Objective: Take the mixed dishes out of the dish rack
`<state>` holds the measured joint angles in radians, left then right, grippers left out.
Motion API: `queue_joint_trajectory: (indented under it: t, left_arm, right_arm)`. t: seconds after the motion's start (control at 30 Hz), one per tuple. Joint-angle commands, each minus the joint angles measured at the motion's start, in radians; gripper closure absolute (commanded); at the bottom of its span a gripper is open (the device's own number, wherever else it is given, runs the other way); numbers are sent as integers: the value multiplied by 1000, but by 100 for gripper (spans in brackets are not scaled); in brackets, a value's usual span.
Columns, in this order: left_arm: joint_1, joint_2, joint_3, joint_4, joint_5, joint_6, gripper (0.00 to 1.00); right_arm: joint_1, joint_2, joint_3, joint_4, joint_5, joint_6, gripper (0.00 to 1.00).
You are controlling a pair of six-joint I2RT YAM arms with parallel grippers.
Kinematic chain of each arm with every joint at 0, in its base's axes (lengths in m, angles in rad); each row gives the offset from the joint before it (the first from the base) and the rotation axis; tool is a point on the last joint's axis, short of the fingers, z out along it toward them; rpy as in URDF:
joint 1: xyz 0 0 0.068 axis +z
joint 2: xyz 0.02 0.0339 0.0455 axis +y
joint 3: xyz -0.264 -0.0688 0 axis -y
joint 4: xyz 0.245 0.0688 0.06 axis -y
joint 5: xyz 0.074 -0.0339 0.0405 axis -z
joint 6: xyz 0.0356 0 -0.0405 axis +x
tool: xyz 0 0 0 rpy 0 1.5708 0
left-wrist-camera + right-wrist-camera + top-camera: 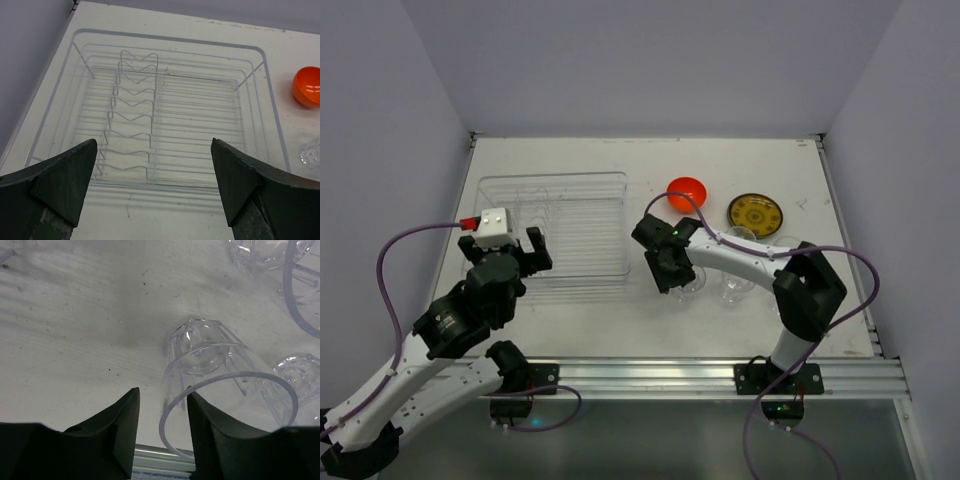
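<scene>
Thin grey-white wires fill the left wrist view. The dish rack (pixel 175 41) lies straight ahead of the left gripper (pixel 152 145), whose jaws stand wide apart and hold nothing. I see no dish between the dividers. Off to that gripper's right sits the orange bowl (pixel 307 86), cut by the frame edge.

The right gripper (pixel 163 395) has its jaws only narrowly parted. They straddle the near wall of a clear glass (pixel 200 355) on the worktop (pixel 75 315), one finger outside the rim and the other seemingly inside. Neither visibly presses it.

I judge the glass light, stiff, slick and quick to tip or crack, so the rim wall is the sensible hold, squeezed gently. I cannot tell whether it stands upright or leans.

More glasses (pixel 300 372) beyond and right of that gripper are cropped, and their count escapes me. The yellow patterned plate (pixel 755 213) lies farther right.
</scene>
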<state>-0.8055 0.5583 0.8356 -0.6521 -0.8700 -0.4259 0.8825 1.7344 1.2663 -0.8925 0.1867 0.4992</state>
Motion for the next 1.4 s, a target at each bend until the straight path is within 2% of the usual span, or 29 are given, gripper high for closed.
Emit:
queue_joint_trajectory:
  t: [0.0,0.07,0.13,0.17,0.2,0.23,0.27,0.3,0.33,0.4,0.5,0.53,0.6,0.63,0.67,0.8,0.97,1.07,1.23,1.37]
  left_arm:
    - [6,9,0,22,-56,-5,0]
    - [18,23,7,20,-60,-14,0]
    - [40,34,8,35,-31,-14,0]
    - [86,47,7,49,-5,-5,0]
    - [121,54,5,84,88,-1,0]
    - [215,63,2,107,157,16,0]
    - [267,64,-13,132,223,24,0]
    - [310,66,-23,178,347,30,0]
    - [387,74,-27,189,397,35,0]
    - [443,84,-30,201,471,33,0]
    - [488,110,-18,190,474,29,0]
    - [499,121,-13,187,468,30,0]
    - [512,132,5,180,447,33,0]
    - [525,137,14,174,439,33,0]
    - [546,134,22,169,433,29,0]
    - [562,92,23,180,468,39,0]
    - [562,38,29,145,450,50,0]
    - [562,6,33,128,508,49,0]
    - [560,-64,56,69,473,79,0]
    - [560,-119,77,46,511,108,0]
  right_arm:
    - [-4,-59,-1,30,2,4,53]
    - [-4,-101,2,21,13,9,43]
    - [-2,-143,1,20,20,15,36]
    - [-2,-194,-5,23,26,15,34]
    - [-4,-217,-7,23,26,18,33]
    - [-7,-243,-11,23,26,18,31]
    - [-8,-298,-13,23,26,21,31]
    - [-10,-329,-15,23,31,24,29]
    - [-16,-363,-18,24,42,24,25]
    - [-30,-464,-24,32,115,22,13]
    - [-137,-617,-70,121,163,-29,2]
    - [-242,-654,-97,173,136,-45,1]
    - [-350,-758,-113,208,129,-95,1]
    - [-356,-789,-113,207,182,-105,1]
    - [-356,-821,-114,199,314,-114,1]
    - [-356,-989,-137,158,444,-166,1]
    - [-356,-1229,-220,133,435,-202,1]
    - [-356,-1340,-226,106,389,-199,1]
    - [-356,-1417,-203,26,410,-194,1]
    - [-356,-1429,-174,-45,422,-192,1]
